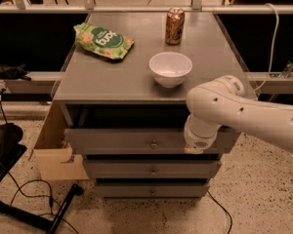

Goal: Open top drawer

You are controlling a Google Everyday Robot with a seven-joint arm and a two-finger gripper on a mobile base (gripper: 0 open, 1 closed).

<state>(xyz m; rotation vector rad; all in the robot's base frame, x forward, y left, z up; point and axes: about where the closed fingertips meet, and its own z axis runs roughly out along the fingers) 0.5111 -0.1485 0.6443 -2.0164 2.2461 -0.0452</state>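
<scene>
The top drawer [117,140] is the widest grey front under the cabinet top, with a small round metal knob [154,144] at its centre. Its front stands forward of the two narrower drawers below, with a dark gap above it. My white arm reaches in from the right. Its wrist [201,133] covers the right part of the drawer front. My gripper [193,150] is at the drawer front's lower edge, right of the knob, and only a small beige tip of it shows below the wrist.
On the grey cabinet top [112,77] are a white bowl [170,68], a brown can [175,26] and a green snack bag [103,40]. A cardboard box [53,150] stands at the cabinet's left. Black cables [34,199] lie on the floor at left.
</scene>
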